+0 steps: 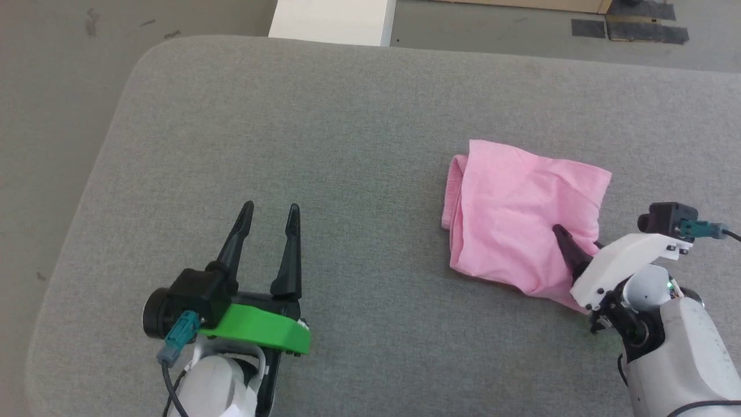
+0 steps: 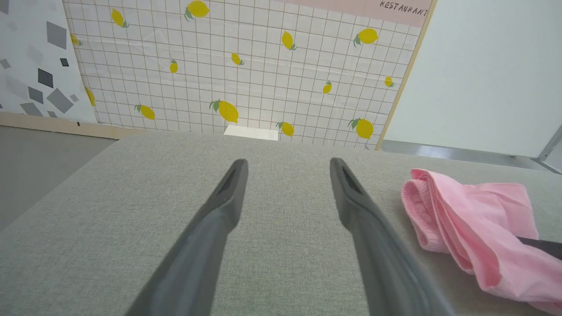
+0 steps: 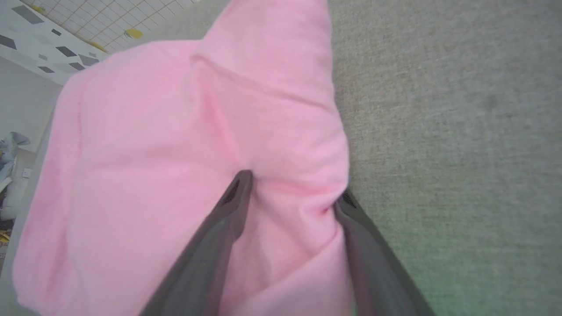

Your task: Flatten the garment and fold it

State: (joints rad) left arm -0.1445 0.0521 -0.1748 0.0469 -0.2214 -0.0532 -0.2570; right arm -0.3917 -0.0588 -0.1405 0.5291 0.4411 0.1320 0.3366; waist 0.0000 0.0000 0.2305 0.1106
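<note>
Right wrist view: the right claw (image 3: 293, 186) has its 2 dark fingers spread wide. Their tips are dug into the garment (image 3: 175, 131) and a raised ridge of pink cloth stands between them. The fingers are not pinched together, so I judge the cloth straddled, not gripped. From the tips the garment runs off toward 11 o'clock, with bare grey counter (image 3: 461, 131) at 3 o'clock.

In the head view the garment lies on the right half of the counter, bunched and doubled over, not flat. Its gathered waistband (image 1: 454, 191) forms the 9 o'clock edge, running 12 to 6. The body spreads from there toward 3 o'clock, so the long axis looks to run 9 to 3, though the folds make that unsure. The right claw enters at the 5 o'clock corner and is by far the nearer arm. The left claw (image 1: 271, 207) stands fully open and empty, well apart, with the garment at about 2 o'clock from it. As I judge it, the next move turns on pinching at that 5 o'clock corner.

In the head view, 1 right finger lies on top of the cloth and the other is covered. How many layers sit between the fingers cannot be told. No label can be made out. The white wrist housing (image 1: 625, 258) covers part of the garment's near edge.
</note>
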